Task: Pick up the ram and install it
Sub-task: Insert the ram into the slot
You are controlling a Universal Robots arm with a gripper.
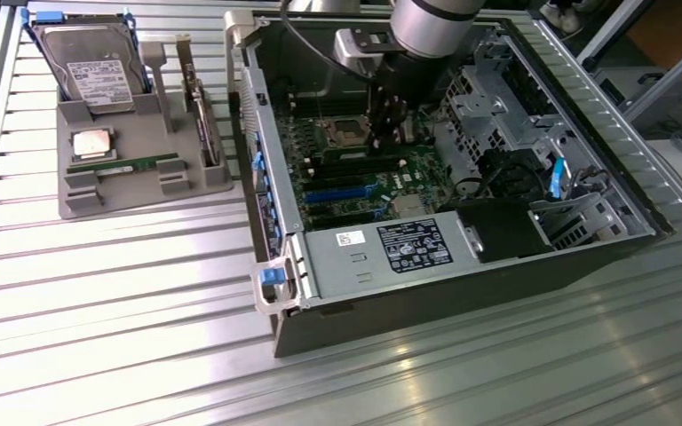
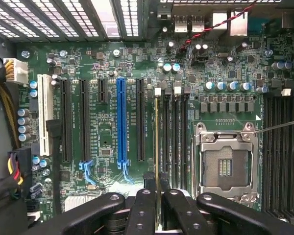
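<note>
We see the gripper [image 1: 386, 129] down inside the computer case [image 1: 460, 297], closed narrowly on the ram [image 2: 157, 142]. The ram stands edge-on along the black memory slots [image 2: 175, 142] just beside the empty processor socket [image 2: 226, 164], on their far side from it. We cannot tell whether it is seated yet. We judge that any skew between stick and slot, or a latch left closed, could jam or bend it under pressure.

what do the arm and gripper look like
The arm is a smooth silver-grey cylinder with a dark band. A grey metal bracket sits at the wrist, with a black cable looping beside it. The gripper is matte black, its fingers rounded bars with small screw heads.
</note>
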